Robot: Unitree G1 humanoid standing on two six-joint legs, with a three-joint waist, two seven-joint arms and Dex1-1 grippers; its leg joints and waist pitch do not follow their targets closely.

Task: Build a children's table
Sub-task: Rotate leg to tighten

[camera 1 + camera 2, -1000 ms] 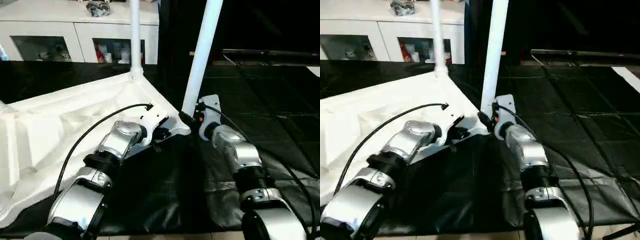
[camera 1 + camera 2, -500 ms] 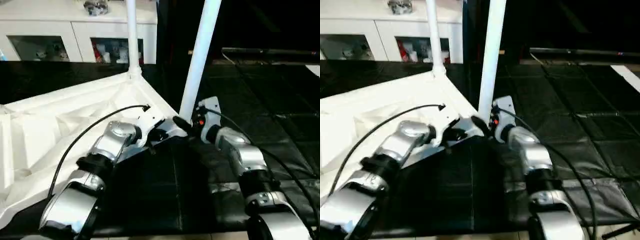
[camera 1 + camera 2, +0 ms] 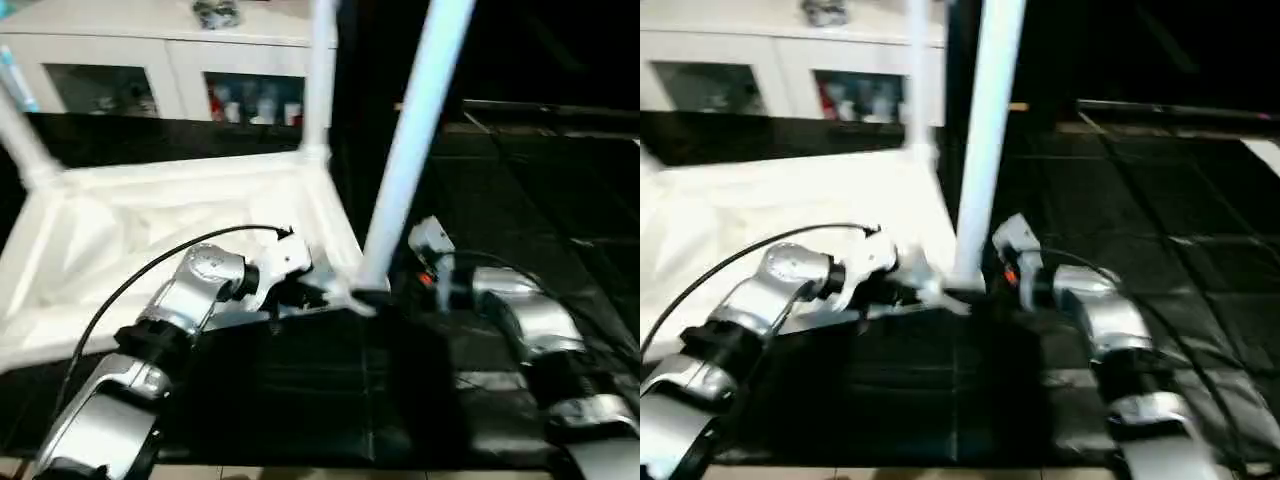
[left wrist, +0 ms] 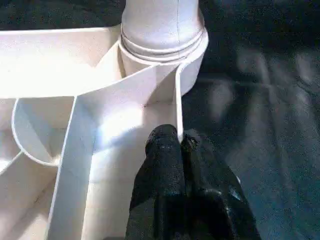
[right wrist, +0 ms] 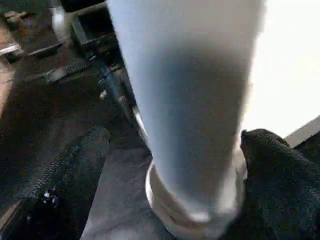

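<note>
The white table top (image 3: 150, 220) lies upside down on the black mat, ribbed underside up. Three white legs stand in its corner sockets: a near one (image 3: 410, 160), a far one (image 3: 320, 90) and one at the far left (image 3: 22, 135). My left gripper (image 3: 318, 293) is shut on the top's thin rim wall just beside the near corner socket (image 4: 162, 47); its fingers (image 4: 167, 150) pinch the wall from both sides. My right gripper (image 3: 395, 290) is shut on the base of the near leg (image 5: 190, 100), one black finger (image 5: 280, 170) against the socket collar.
A white cabinet (image 3: 130, 60) with glass doors stands along the back. A black mat (image 3: 330, 390) covers the floor under and in front of the near corner. The creased black mat stretches to the right. A black cable (image 3: 150, 275) loops over my left forearm.
The whole picture has shifted. The table top now lies squarer to me, its far edge level, and a third leg has come into view at the far left. Both grippers keep their holds.
</note>
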